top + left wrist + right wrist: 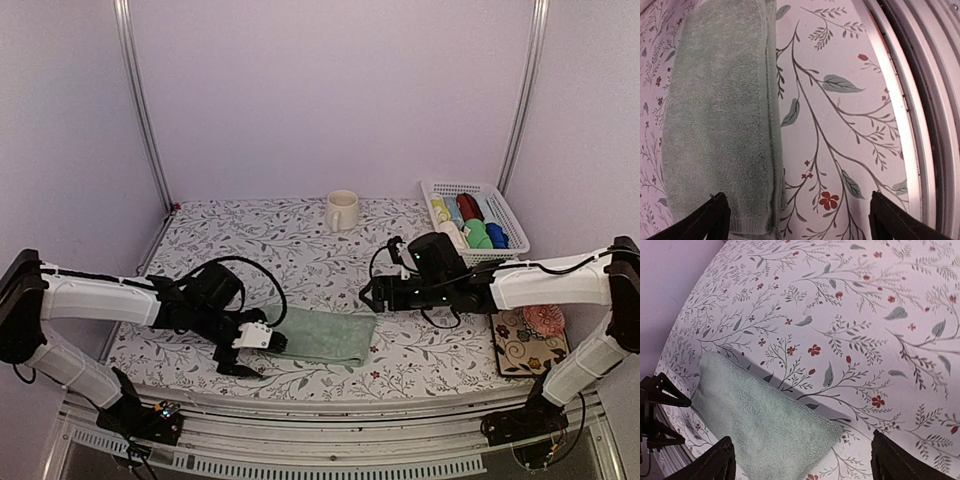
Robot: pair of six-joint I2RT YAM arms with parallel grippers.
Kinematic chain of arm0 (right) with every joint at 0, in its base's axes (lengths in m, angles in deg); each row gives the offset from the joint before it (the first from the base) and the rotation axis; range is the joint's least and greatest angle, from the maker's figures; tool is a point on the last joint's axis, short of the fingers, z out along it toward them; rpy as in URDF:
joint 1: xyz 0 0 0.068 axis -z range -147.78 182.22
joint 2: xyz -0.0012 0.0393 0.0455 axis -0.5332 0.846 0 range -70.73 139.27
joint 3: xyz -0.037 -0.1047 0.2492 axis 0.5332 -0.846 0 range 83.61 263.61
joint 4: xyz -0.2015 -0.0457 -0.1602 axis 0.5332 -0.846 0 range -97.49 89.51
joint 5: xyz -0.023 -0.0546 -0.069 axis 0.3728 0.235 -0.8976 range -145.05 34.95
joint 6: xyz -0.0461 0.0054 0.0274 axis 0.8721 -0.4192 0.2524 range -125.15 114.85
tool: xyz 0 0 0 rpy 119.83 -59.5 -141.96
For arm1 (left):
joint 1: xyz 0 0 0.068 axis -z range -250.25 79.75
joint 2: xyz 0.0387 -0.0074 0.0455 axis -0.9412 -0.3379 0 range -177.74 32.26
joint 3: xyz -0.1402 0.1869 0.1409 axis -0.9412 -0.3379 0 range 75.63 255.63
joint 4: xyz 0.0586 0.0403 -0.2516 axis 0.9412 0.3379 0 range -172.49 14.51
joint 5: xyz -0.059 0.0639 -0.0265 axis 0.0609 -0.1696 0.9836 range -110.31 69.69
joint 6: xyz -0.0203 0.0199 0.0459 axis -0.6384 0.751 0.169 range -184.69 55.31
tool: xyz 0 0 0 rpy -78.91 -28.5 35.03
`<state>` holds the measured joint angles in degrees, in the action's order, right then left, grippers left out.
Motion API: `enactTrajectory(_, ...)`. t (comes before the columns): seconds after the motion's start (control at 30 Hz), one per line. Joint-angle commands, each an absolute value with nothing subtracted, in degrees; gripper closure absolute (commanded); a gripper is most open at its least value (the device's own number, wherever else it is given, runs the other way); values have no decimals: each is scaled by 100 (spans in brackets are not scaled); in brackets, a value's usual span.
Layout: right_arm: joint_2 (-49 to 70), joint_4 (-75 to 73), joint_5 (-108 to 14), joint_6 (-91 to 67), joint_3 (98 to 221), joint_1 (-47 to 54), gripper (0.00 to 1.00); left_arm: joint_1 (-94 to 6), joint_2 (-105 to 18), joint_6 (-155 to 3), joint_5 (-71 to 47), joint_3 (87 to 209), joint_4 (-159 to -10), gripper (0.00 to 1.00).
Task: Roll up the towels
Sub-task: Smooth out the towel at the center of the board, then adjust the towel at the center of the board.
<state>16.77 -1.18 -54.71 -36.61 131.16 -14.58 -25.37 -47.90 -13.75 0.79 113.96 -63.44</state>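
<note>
Risk: the sage green towel [322,336] lies folded flat and unrolled, and both pincers are spread and hold nothing. A pinch that catches only the top layer would probably open the fold or start a skewed, loose roll. The towel lies near the front edge of the worktop [260,240], with its left end under one finger of the left pincer [797,196] and the other finger over bare worktop. The right pincer [801,436] stands at the opposite end with a towel corner below, between its fingers; it does not touch the towel.
</note>
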Motion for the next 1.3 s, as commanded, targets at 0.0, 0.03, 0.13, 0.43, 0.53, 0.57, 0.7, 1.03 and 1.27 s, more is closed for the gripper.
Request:
enactTrajectory(0.0,1093,-462,-5929,-3377,12992,-1431,0,-2062,-4659,-1452,-914,10960,-7420,3)
enactTrajectory(0.03,1024,-502,-5992,-3351,12980,-1432,1,-1929,-4685,-1472,-1091,10916,-7549,3)
enactTrajectory(0.13,848,-545,-6076,-3289,12928,-1425,1,-1705,-4834,-1567,-1685,10827,-7998,3)
enactTrajectory(0.43,851,-617,-6173,-3234,12827,-1429,1,-1547,-5674,-1546,-2759,10710,-8959,3)
enactTrajectory(0.53,841,-592,-6205,-3207,12799,-1435,1,-1653,-5853,-1376,-2955,10712,-9300,3)
enactTrajectory(0.57,850,-575,-6184,-3185,12782,-1424,1,-1777,-5914,-1328,-2900,10769,-9306,3)
enactTrajectory(0.7,939,-457,-6097,-3173,12735,-1427,1,-2355,-6286,-1246,-2733,11337,-9355,4)
enactTrajectory(1.03,1463,-296,-5609,-2999,12770,-1422,1,-3123,-7547,-2084,-3515,13233,-9386,3)
enactTrajectory(1.27,1465,87,-4643,-2231,12560,-1450,1,-3046,-5485,-1468,-1326,11852,-8855,3)
